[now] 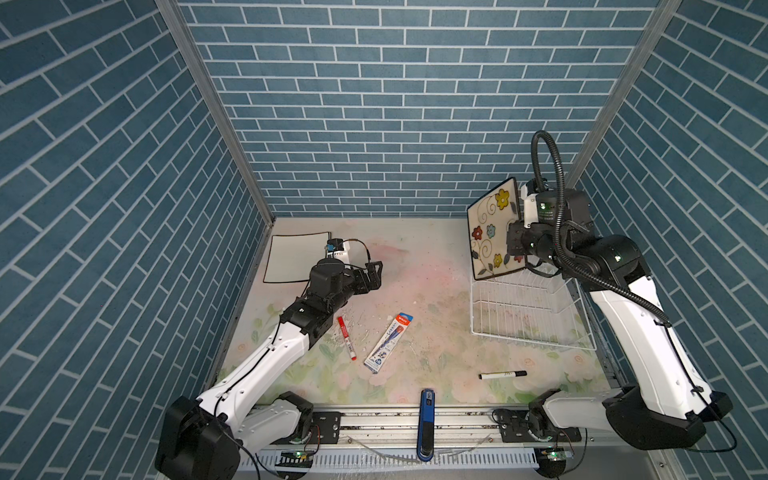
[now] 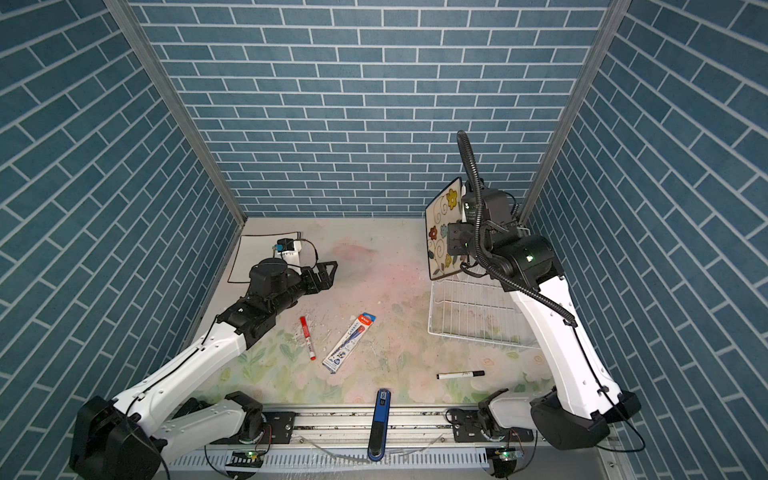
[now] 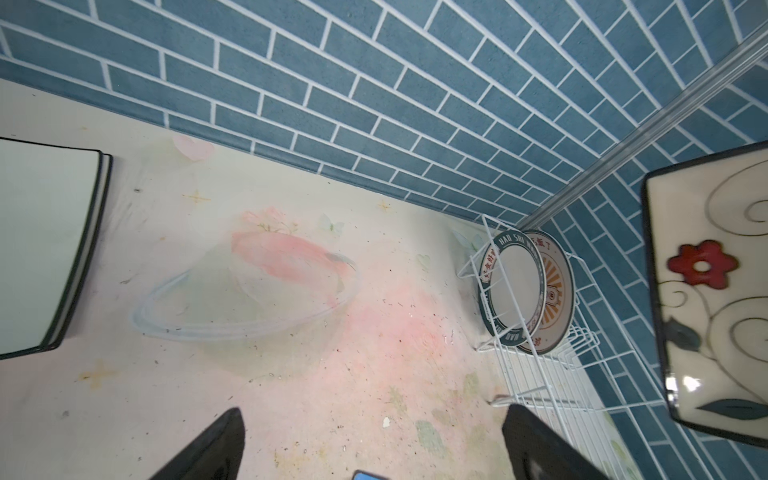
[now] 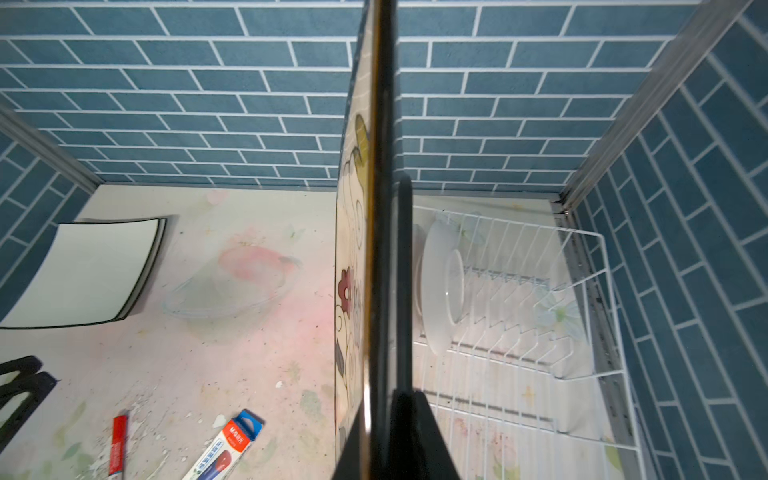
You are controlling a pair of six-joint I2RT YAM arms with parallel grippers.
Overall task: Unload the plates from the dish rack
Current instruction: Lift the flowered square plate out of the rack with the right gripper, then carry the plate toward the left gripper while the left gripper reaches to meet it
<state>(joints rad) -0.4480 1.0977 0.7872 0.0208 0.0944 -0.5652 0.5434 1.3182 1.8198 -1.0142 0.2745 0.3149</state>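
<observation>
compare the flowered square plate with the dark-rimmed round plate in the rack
The square plate is cream with coloured flowers; the round plate is white with a lettered dark band. The square plate hangs in the air, clamped by the right gripper; the round plate stands in the dish rack. Both stand on edge.

Dish rack (image 1: pixel 528 309) – white wire, raised sides, rows of upright prongs – sits on right side of worktop (image 1: pixel 415 257). Sq. flowered plate (image 1: pixel 494 228): cream, black rim, red/yellow/blue flowers w/ dark swirls. It's held upright on edge in the air over rack's far-left edge, face toward centre, rim pinched tight by right tool (image 1: pixel 514 241). Two round plates (image 3: pixel 519 291) – one w/ dark lettered band, other w/ orange sunburst – stand upright, close together, at rack's far end. Flat sq. plates (image 1: pixel 297 257) – black-rimmed, pale face, seemingly two stacked – lie at worktop's far left, well apart from rack.
</observation>
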